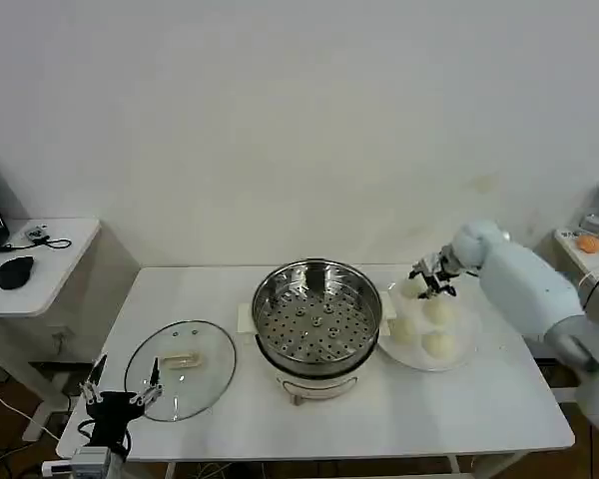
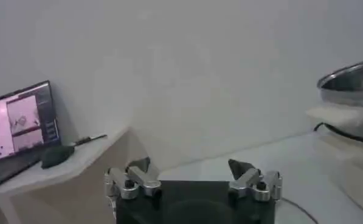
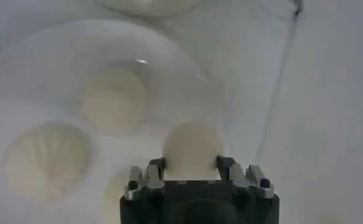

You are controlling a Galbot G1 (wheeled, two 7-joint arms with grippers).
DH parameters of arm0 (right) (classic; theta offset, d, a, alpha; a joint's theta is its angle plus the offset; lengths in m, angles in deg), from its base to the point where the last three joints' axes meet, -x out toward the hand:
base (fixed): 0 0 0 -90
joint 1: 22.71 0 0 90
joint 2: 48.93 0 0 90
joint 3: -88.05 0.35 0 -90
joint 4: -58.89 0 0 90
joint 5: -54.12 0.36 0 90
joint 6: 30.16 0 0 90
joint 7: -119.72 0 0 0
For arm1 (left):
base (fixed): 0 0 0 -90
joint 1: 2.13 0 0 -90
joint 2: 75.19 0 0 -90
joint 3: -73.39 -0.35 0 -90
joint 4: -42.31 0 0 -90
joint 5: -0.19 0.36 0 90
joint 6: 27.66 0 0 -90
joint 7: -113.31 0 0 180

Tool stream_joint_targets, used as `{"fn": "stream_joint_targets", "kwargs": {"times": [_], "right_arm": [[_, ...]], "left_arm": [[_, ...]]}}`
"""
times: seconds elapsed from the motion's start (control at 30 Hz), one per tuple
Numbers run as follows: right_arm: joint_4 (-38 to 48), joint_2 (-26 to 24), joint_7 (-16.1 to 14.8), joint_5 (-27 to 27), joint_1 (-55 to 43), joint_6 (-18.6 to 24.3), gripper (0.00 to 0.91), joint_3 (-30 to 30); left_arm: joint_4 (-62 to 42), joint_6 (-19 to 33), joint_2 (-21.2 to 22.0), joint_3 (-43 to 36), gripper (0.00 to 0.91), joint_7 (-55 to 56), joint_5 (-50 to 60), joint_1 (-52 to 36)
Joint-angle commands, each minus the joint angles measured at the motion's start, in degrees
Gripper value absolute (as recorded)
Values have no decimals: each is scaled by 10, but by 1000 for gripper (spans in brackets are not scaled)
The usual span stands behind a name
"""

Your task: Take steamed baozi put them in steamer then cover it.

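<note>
The steamer [image 1: 314, 319], a shiny steel pot with a perforated tray inside, stands uncovered at the table's middle; its wall also shows in the left wrist view [image 2: 351, 79]. The cover [image 1: 180, 371], a glass lid with a cream handle, lies flat to its left. Several baozi [image 1: 438, 344] rest on a clear plate to the right. My right gripper [image 1: 434, 281] is down over the plate's back, its fingers pressed on both sides of one baozi [image 3: 192, 149] [image 1: 410, 288]. By the table's front left corner my left gripper [image 1: 120, 397] [image 2: 190, 170] hangs open and holds nothing.
The clear glass plate [image 1: 463, 349] sits right of the steamer. A side table [image 1: 55, 269] with a black mouse [image 1: 15, 271] stands at far left, with a lit screen [image 2: 20, 125] on it. A shelf with an orange object [image 1: 588, 242] is at far right.
</note>
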Motion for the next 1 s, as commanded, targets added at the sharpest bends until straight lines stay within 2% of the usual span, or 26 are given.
{"fn": "stream_joint_targets", "kwargs": {"times": [0.03,0.27,0.33,0.57,0.77,1.0], "right_arm": [[-139,-78,-5,107,-90,-6,595,-71],[-236,-101,0,202,-188,-9,595,-134],[-257,-92,6,228,-211,-8,595,-154],[-297,-40,28,269,-242,5,605,-204],[-315,0,36,248,-259,47,605,-267],[-297,27,60,124,-230,137,605,-323]], "left_arm": [[-6,-21,-12,-7,907,-6,-50,1],[-17,-27,-53,-15,907,-6,-102,14],[-14,-27,-61,-12,907,-6,-103,17],[-9,-27,-56,-12,907,-7,-98,23],[-7,-27,-54,-6,907,-6,-99,21],[-5,-27,-45,-1,907,-7,-99,18]]}}
